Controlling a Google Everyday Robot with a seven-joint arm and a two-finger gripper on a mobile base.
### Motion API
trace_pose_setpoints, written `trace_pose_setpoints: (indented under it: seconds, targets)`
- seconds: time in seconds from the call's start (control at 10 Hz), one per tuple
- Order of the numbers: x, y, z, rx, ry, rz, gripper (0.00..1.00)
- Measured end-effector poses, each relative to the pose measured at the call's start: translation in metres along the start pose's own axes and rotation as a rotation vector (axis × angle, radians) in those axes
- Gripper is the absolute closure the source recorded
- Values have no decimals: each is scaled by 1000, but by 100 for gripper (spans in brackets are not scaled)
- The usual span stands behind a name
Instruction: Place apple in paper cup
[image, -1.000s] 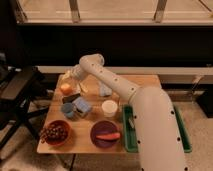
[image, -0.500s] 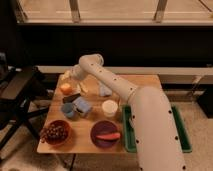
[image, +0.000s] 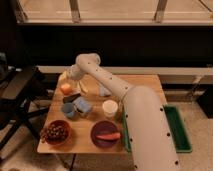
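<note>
The small round orange-red apple (image: 66, 89) sits near the far left edge of the wooden table (image: 150, 85). The gripper (image: 69, 80) hangs directly over the apple; its open or closed state cannot be determined. The short white paper cup (image: 110, 107) stands mid-table, well apart from the apple. A blue mug (image: 68, 110) and a blue block (image: 83, 105) lie between them.

Claw (image: 69, 80) at apple (image: 66, 89), left of cup (image: 110, 108)
</note>
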Motion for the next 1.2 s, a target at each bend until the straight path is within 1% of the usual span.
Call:
trace_pose_setpoints:
  seconds: [0.1, 0.2, 0.9, 1.2]
  targets:
    - [1, 0, 0, 6, -4, -6, 35]
    - [1, 3, -1, 21, -4, -5, 35]
    - [0, 1, 0, 24, -6, -6, 35]
    - [1, 3, -5, 44, -21, -21, 35]
